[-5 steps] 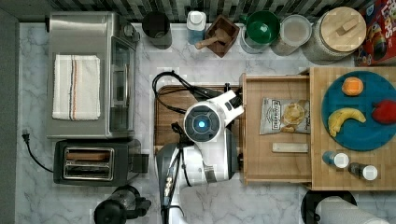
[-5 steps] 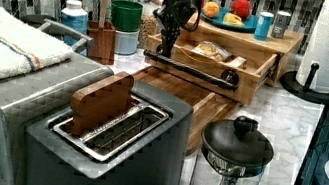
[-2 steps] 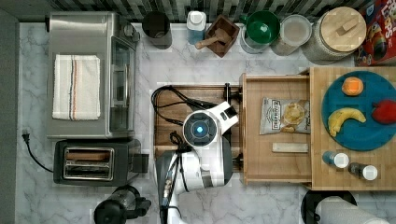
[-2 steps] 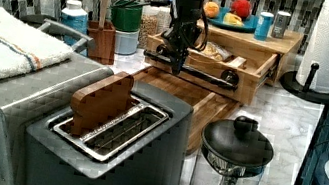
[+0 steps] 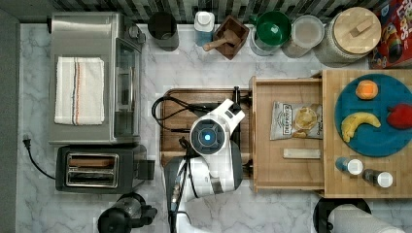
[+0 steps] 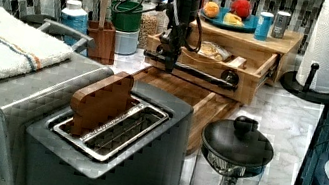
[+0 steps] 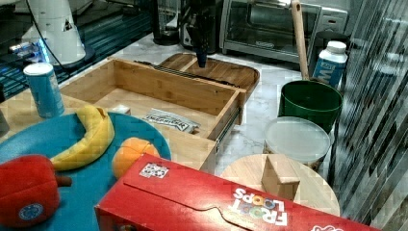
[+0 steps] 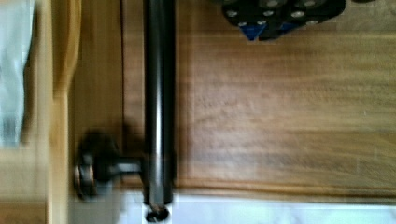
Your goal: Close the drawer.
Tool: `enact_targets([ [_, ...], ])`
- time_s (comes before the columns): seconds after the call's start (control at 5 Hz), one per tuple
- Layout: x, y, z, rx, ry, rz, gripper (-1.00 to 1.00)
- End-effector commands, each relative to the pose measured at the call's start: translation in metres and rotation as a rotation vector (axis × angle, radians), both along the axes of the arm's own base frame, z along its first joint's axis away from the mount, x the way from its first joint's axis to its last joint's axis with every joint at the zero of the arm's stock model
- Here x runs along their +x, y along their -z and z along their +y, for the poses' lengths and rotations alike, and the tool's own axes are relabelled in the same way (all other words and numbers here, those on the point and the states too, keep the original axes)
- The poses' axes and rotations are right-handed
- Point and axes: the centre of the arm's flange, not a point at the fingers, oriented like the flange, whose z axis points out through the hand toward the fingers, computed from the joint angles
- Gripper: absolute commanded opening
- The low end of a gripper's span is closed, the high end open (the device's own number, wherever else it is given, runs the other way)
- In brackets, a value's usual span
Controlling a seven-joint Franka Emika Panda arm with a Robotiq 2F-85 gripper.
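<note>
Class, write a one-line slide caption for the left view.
Robot gripper poised at the black bar handle of the open wooden drawer, chip bag inside.

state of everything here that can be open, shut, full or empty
drawer: pulled open, chip bag inside
gripper: down at the drawer's bar handle, fingers closed
toaster: a brown slice standing in one slot
toaster oven: door shut, towel on top
green cup: empty
round jar: wooden lid on
</note>
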Motion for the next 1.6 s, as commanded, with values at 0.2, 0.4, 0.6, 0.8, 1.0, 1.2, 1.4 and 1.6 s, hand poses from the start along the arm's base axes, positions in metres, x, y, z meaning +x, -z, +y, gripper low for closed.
enact_targets([
  [0.2, -0.002, 0.02, -0.078, -0.039, -0.036, -0.004, -1.0],
  [0.4, -0.006, -0.012, -0.109, -0.048, -0.026, -0.001, -1.0],
  [0.6, 0.01, -0.053, -0.146, -0.03, -0.036, 0.041, -1.0],
  [0.8, 0.028, -0.067, -0.187, -0.021, -0.034, 0.03, -1.0],
  [1.0, 0.031, -0.048, -0.225, -0.035, -0.003, -0.064, -1.0],
  [1.2, 0.033, -0.036, -0.25, -0.05, 0.01, -0.105, -1.0],
  [1.4, 0.029, -0.041, -0.271, -0.073, 0.039, -0.084, -1.0],
  [1.6, 0.029, -0.06, -0.297, -0.097, 0.058, -0.039, -1.0],
])
